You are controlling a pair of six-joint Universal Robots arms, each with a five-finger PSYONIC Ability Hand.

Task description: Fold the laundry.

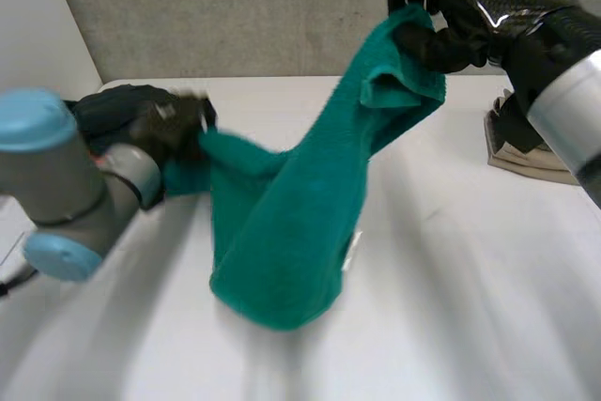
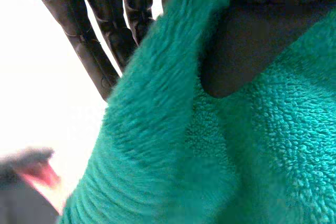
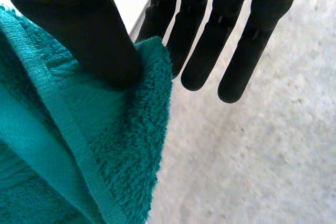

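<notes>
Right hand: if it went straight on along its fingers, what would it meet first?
Probably the grey wall: nothing else lies beyond the right hand's fingertips, though depth is unclear. The green towel it pinches hangs to the thumb side.

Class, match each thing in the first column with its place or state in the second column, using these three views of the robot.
Column one:
1. left hand
2. right hand
3. green towel
4. beige pile

Column two:
A. lies on the table, at its right side
B. lifted high, pinching a towel corner
C. low near the table, pinching the towel's other end
D. hangs between both hands, sagging in the middle

Pairs: 1-C, 2-B, 3-D, 4-A
</notes>
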